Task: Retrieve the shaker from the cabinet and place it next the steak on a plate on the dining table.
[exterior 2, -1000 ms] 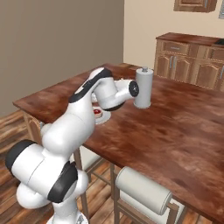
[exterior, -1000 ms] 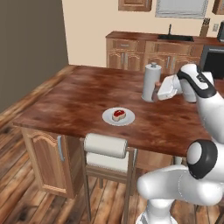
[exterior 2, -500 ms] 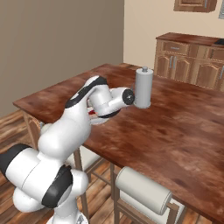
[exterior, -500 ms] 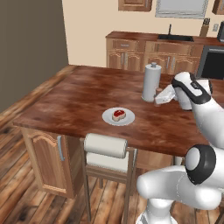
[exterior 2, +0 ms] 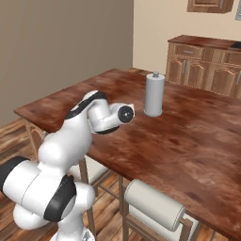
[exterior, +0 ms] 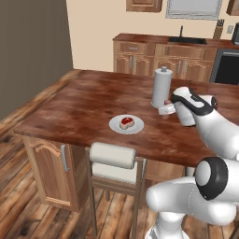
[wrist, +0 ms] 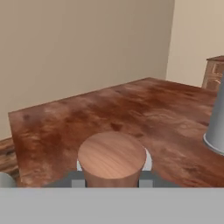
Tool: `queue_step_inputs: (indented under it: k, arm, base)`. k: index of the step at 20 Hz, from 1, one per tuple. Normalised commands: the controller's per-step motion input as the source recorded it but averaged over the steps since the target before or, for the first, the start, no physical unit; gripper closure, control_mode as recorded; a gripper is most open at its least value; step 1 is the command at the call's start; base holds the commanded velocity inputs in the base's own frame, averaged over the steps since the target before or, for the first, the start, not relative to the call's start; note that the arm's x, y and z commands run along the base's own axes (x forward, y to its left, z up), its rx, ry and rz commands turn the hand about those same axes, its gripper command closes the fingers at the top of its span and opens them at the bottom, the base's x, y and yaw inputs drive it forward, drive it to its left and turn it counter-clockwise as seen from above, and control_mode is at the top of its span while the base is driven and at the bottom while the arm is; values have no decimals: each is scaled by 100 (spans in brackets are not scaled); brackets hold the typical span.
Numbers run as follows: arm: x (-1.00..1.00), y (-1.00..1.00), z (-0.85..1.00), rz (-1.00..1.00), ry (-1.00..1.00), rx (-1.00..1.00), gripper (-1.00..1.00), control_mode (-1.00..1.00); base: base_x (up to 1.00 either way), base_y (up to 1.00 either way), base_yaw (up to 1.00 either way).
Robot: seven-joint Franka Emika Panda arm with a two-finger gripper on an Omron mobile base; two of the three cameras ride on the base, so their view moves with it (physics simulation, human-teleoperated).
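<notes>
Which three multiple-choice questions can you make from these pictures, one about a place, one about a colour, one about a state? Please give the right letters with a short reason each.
1. Where is the steak?
A. on the plate
B. on the chair
C. on the floor

2. What colour is the tall cylinder with a knob that stands on the dining table?
A. red
B. white to pale grey
C. green

3. What is the state of the gripper?
A. open and empty
B. shut on the shaker
C. shut on the plate

Answers: 1 A, the meat lies on the round plate. 2 B, it looks pale in both base views. 3 B, the hand view shows the brown wooden shaker between the fingers.
</notes>
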Motion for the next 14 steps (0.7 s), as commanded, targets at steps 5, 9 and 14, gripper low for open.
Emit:
queue_step_inputs:
  k: [5,9,14]
  arm:
    - [23,-32,-20,-7,0,6,100,-100]
    - [21,-27,-24,-1,0,1,100,-100]
    - [6,-9,-28,0,0,0,100,-100]
  base:
    - [0,0,0]
    - [0,0,0]
    - [0,0,0]
